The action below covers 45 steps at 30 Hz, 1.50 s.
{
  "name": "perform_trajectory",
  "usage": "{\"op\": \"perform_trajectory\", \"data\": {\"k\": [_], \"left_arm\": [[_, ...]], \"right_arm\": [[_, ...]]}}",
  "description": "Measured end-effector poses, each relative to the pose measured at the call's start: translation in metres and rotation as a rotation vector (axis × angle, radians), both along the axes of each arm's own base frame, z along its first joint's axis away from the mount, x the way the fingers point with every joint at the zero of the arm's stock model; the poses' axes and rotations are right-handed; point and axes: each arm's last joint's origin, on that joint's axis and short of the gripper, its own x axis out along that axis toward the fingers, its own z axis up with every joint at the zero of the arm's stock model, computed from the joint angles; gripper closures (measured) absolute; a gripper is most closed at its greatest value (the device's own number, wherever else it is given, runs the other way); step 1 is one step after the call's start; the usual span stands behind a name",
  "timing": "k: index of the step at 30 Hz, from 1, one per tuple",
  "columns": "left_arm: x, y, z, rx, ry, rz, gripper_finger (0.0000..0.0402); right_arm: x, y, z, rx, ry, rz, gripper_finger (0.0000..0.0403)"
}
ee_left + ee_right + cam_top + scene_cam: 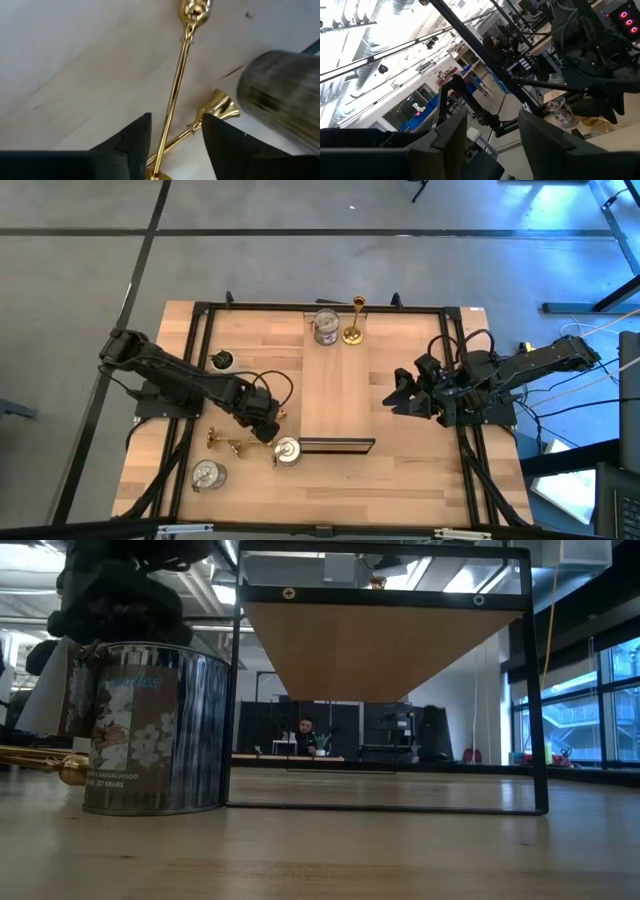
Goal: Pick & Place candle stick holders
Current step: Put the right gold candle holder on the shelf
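In the high view we count two holders on the board (pixel 335 395) at upper centre: a silver cup (pixel 326 327) and an upright gold stick (pixel 354 320) just beside it. We judge those two placed and four left. The rest lie at lower left: a cup (pixel 208 474) near the bottom edge, another cup (pixel 287 451) by the board's near end, and two gold sticks (pixel 228 443) lying down between them. Our left gripper (pixel 265 425) hangs over those sticks; the right gripper (pixel 403 397) waits at centre right.

In the low view a cup (pixel 155 730) fills the left of the frame, with a gold stick (pixel 40 762) lying level behind it.

In the left wrist view the fingers (pixel 135 145) are spread, pinching nothing. One stick (pixel 175 95) lies between them, its long axis running from bottom centre to top centre. A second stick (pixel 210 112) crosses beneath it, slanting to the right, next to a cup (pixel 282 95).

In the right wrist view the fingers (pixel 450 135) stand apart, empty, aimed at the room.
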Motion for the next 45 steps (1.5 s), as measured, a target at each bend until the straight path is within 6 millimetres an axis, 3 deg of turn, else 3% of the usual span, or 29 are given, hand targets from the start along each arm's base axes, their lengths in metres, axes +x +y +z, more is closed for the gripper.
{"op": "perform_trajectory", "data": {"k": [8,18,24,29,32,35,39,45], "left_arm": [[0.003,-0.009,-0.016,0.025,0.059,-0.048,0.0213],[0.006,-0.016,-0.031,0.045,0.118,-0.067,0.0244],[0.007,-0.016,-0.034,0.051,0.128,-0.053,0.0290],[0.007,-0.016,-0.034,0.043,0.131,-0.049,0.0375],[0.006,-0.017,-0.032,0.038,0.120,-0.032,0.0387],[0.006,-0.018,-0.022,0.057,0.088,-0.013,0.0389],[0.003,-0.016,0.004,0.155,0.017,0.059,0.0389],[-0.011,-0.004,0.067,0.437,-0.236,0.256,0.0389]], "right_arm": [[0.000,0.000,-0.002,-0.006,0.018,0.005,0.0222],[0.000,0.000,-0.002,-0.007,0.021,0.005,0.0222],[0.000,0.000,-0.002,-0.008,0.020,0.012,0.0222],[0.000,0.000,-0.002,-0.008,0.020,0.015,0.0221],[0.000,0.001,-0.002,-0.008,0.020,0.019,0.0221],[0.000,0.001,-0.002,-0.009,0.020,0.028,0.0221],[0.000,0.001,-0.002,-0.009,0.020,0.029,0.0221],[0.000,0.001,-0.002,-0.009,0.019,0.031,0.0221]]}}
